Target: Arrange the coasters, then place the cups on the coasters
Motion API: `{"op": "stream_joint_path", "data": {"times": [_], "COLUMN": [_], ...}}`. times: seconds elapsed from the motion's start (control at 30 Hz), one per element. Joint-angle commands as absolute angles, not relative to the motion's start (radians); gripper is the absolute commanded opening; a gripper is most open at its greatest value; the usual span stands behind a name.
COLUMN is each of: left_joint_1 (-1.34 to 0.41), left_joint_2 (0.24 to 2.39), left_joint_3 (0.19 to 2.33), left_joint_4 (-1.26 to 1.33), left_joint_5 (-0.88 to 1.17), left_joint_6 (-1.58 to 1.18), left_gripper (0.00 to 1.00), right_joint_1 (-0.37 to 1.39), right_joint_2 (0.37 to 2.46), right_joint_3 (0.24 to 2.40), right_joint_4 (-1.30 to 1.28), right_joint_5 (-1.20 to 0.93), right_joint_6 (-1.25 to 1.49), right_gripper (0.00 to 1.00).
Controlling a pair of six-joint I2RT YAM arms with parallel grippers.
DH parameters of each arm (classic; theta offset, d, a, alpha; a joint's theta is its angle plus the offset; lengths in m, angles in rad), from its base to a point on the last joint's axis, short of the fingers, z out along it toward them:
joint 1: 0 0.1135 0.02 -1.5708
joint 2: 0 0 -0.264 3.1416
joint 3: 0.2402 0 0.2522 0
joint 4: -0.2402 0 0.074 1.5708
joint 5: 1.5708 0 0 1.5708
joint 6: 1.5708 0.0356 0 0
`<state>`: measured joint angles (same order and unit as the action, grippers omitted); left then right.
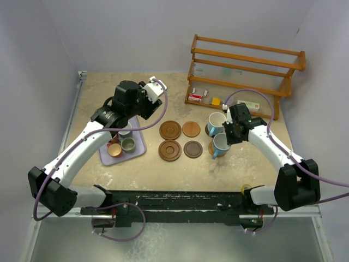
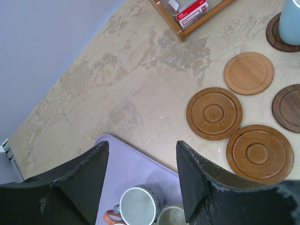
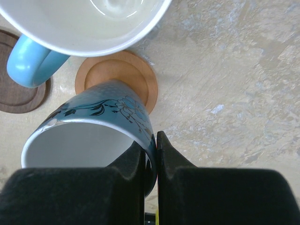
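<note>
Six wooden coasters (image 1: 170, 130), two light-blue cups (image 1: 217, 123), four small cups (image 1: 128, 144), one lavender tray (image 1: 139, 148), one wooden rack (image 1: 245, 60).

Right claw (image 3: 156, 143) clamped on rim of floral blue cup (image 3: 93, 110) over light coaster (image 3: 140, 77).

Pale lavender-grey walls (image 1: 32, 54), mottled beige tabletop (image 1: 163, 93), wooden rack (image 1: 245, 59) at far right, even light

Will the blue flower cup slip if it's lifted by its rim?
Maybe. The right hand pinches the flowered cup by its thin, glossy rim, so it might swing or slip. It looks ceramic, so a drop would probably chip it.
</note>
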<state>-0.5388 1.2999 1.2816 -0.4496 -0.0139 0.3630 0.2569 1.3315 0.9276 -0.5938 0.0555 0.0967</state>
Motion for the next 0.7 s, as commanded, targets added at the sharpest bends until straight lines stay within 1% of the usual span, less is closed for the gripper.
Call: {"op": "stream_joint_path", "data": {"times": [0.0,0.67], "left_joint_1": [-0.535,-0.535], "left_joint_2": [1.29,1.273], "left_joint_3": [1.283,1.24], "left_joint_4": [-0.393,-0.377], "left_joint_5": [-0.02,0.004], "left_joint_6": [0.377,0.369], "left_gripper": [0.57,0.58], "right_joint_1": [0.256,0.258], "right_joint_2": [1.32,1.362], "right_joint_3": [0.993,1.053], "right_joint_4": [-0.581,-0.6], "right_joint_5": [0.075,0.068], "right_joint_6": [0.122,0.14], "right_gripper": [0.0,0.0]}}
